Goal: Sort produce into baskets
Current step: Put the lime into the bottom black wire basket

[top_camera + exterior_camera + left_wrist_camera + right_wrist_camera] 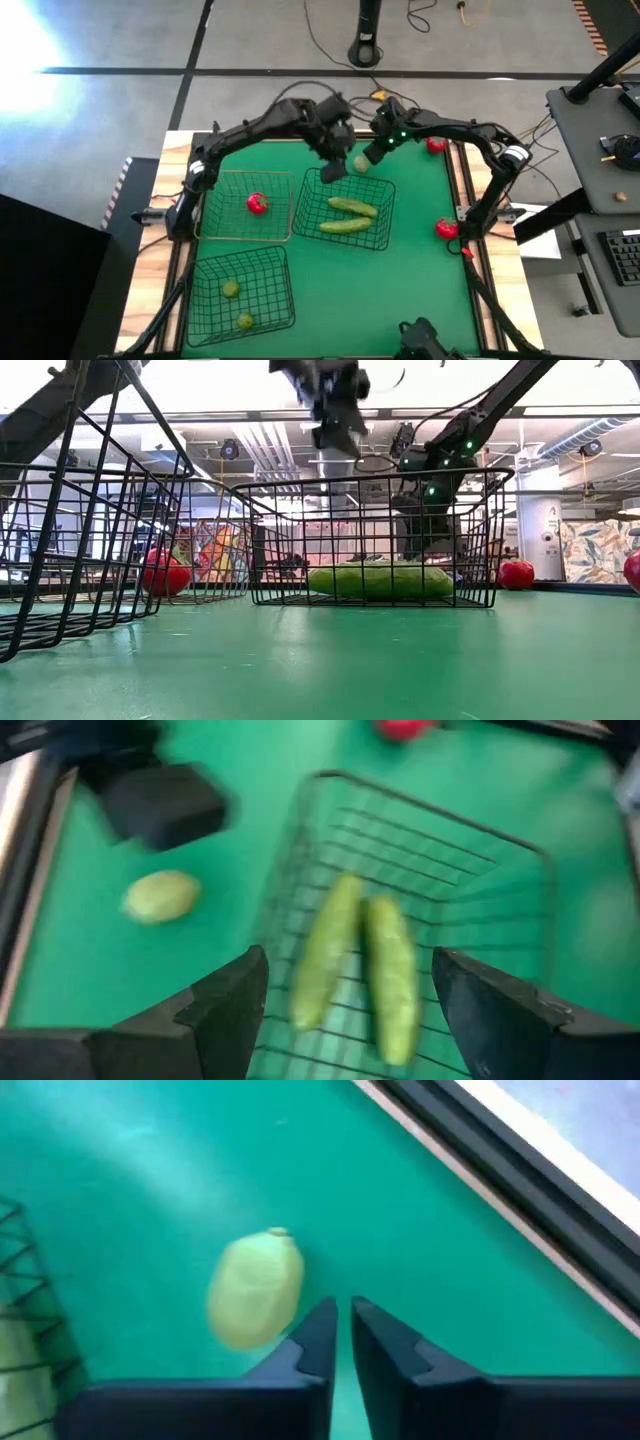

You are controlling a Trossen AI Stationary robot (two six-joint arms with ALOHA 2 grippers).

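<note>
Yellow-green fruit [256, 1290] lay on mat just outside far rim of cucumber basket [375, 205], just beside right gripper [342, 1330], off to one side of nearly shut fingertips. Left gripper [345, 1010] hung wide, empty, over cucumbers [360, 965]. Right arm nearer.

table [420, 270] | green mat | three baskets [345, 208] | loose tomatoes [446, 228]

Grey floor [120, 100] (taped lines) — side desk [600, 140], keyboard [622, 255]

Left end effector [345, 1010] spread (right end effector [343, 1335] pinched)
</note>
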